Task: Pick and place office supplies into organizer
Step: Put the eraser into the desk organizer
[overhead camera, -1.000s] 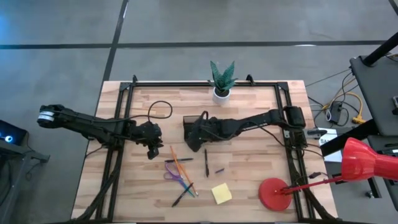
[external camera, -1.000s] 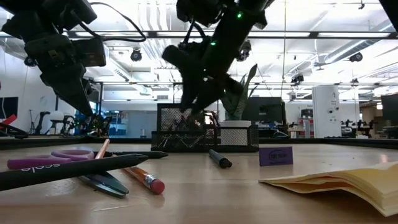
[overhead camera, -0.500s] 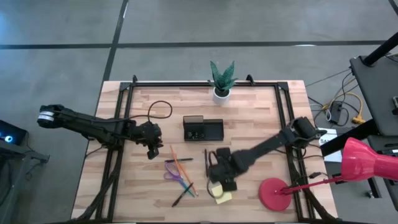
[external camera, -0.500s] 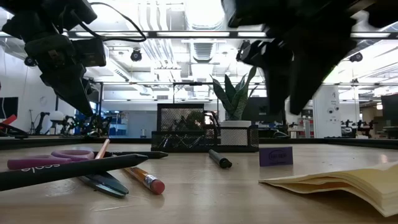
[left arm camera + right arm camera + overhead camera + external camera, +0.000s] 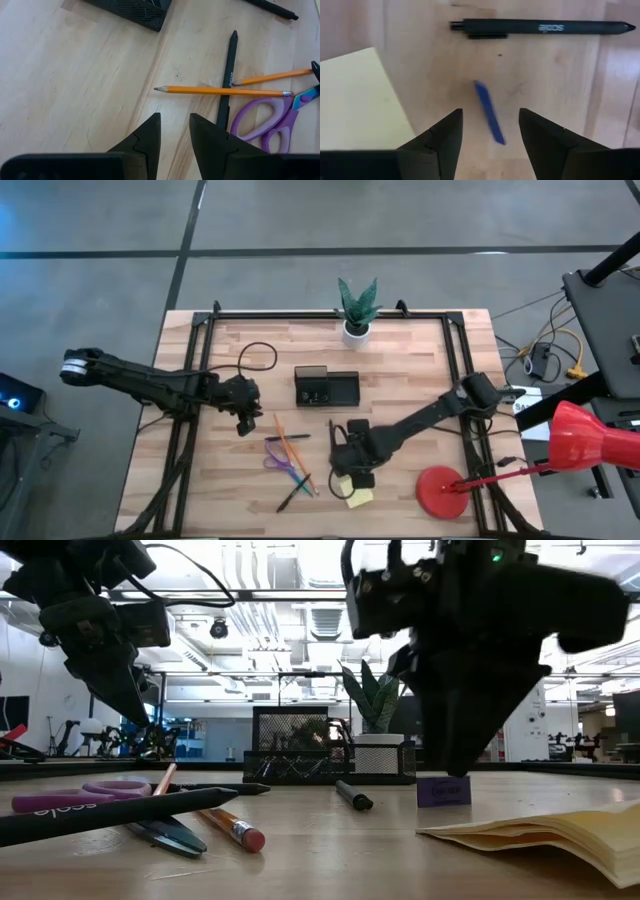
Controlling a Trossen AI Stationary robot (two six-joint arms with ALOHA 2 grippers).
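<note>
The black organizer (image 5: 327, 388) stands at mid-table. My right gripper (image 5: 351, 459) hangs open, pointing down over a small blue-purple strip (image 5: 487, 120) that lies flat on the wood between its fingers, untouched. Beside it lie the yellow sticky-note pad (image 5: 360, 100) and a black pen (image 5: 540, 27). Purple scissors (image 5: 278, 461), orange pencils (image 5: 220, 91) and another black pen (image 5: 227, 75) lie left of centre. My left gripper (image 5: 175, 122) hovers left of them, its fingers a narrow gap apart with nothing between.
A white pot with a green plant (image 5: 357, 320) stands at the far edge behind the organizer. A red round base (image 5: 440, 490) sits at the near right corner. A black cable loop (image 5: 258, 358) lies near the left arm. Bare wood lies at the far left.
My right gripper has swung from over the organizer toward the table's near edge, sunk a little and rolled at the wrist. It now stands above the blue-purple strip beside the sticky-note pad. Nothing on the table has moved.
</note>
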